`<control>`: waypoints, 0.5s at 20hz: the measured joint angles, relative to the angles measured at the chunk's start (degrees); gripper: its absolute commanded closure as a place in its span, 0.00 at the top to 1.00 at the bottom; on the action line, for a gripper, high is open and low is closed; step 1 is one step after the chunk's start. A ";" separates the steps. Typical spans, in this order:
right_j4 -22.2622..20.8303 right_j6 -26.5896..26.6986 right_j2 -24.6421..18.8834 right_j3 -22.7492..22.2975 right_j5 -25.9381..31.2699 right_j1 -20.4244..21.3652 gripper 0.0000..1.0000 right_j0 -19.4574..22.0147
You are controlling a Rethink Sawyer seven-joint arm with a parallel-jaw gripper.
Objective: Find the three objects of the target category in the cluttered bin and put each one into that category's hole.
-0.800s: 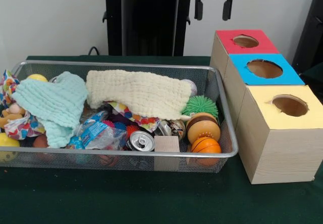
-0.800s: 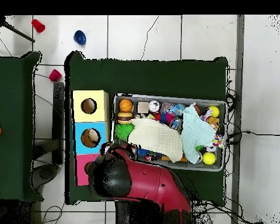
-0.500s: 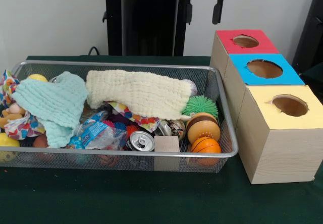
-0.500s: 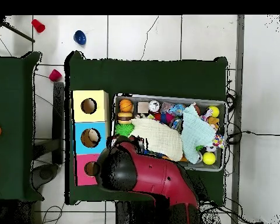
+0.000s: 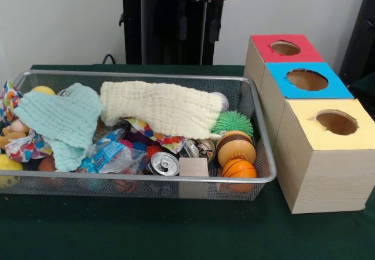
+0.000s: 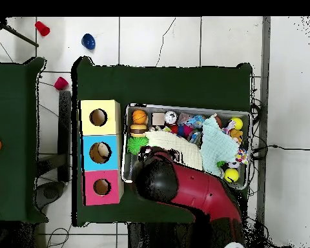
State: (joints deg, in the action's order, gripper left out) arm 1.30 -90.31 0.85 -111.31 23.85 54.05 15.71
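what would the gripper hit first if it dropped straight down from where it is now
Most likely the cream knitted cloth at the back of the wire bin. The gripper hangs open above that end, and the overhead view puts the arm over the cloth. Depth is uncertain, so it might meet the bin's rear rim.

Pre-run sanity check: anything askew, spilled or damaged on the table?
Nothing spilled. One oddity: the yellow-topped box's hole has a ragged, torn-looking edge on its left side, while the blue-topped box's hole looks cleaner. The cluttered bin sits level, with a cream cloth and a mint cloth draped over much of its contents.
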 measured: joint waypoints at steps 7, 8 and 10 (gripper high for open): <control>-2.25 0.00 -0.43 0.81 -0.20 -4.40 1.00 5.78; -2.83 0.00 -0.70 0.99 -0.34 -5.05 1.00 6.82; -3.83 0.00 -1.22 1.50 -0.64 -6.33 1.00 8.73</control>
State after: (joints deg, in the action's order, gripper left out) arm -2.53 -90.31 -0.37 -109.81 23.21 47.73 24.44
